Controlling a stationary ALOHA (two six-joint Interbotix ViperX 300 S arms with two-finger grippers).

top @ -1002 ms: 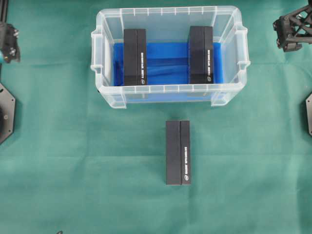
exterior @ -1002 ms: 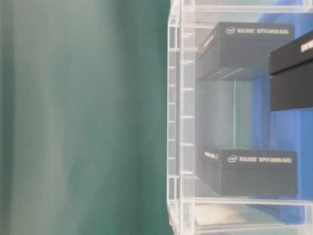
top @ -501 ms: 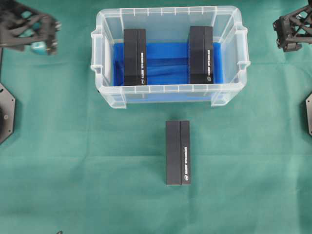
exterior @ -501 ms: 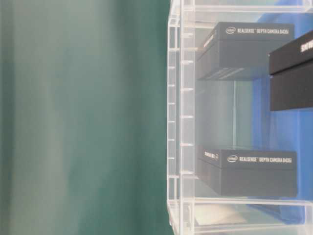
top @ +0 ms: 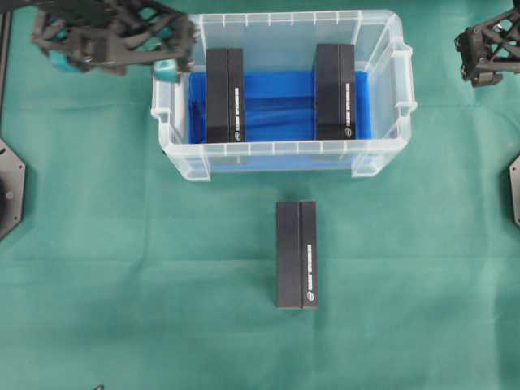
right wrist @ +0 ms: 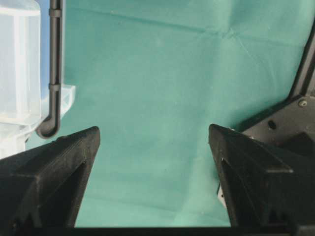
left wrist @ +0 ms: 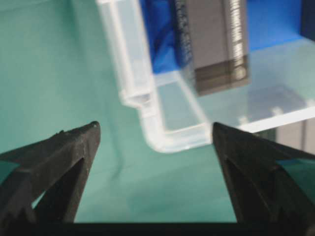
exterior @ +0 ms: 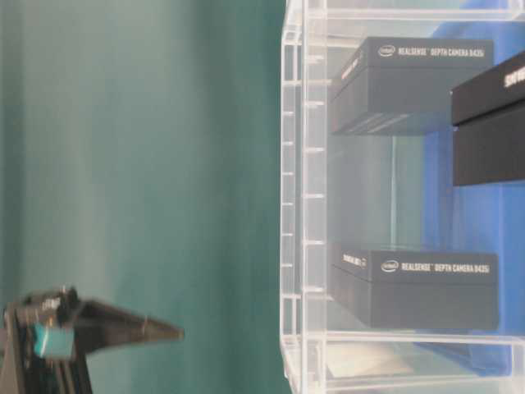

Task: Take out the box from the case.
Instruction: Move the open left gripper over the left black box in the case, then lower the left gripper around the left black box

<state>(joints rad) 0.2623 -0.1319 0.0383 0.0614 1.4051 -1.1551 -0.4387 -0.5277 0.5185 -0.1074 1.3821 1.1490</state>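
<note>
Box [top: 224, 94] hugs case [top: 280, 148] wall; left pincer [top: 175, 57] agape above rim.

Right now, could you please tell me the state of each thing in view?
case: open-topped, two boxes inside.
left box: in case, untouched.
right box: in case, untouched.
third box: out on the cloth.
left end effector: open, empty, at case's left rim.
right end effector: open, empty.
</note>
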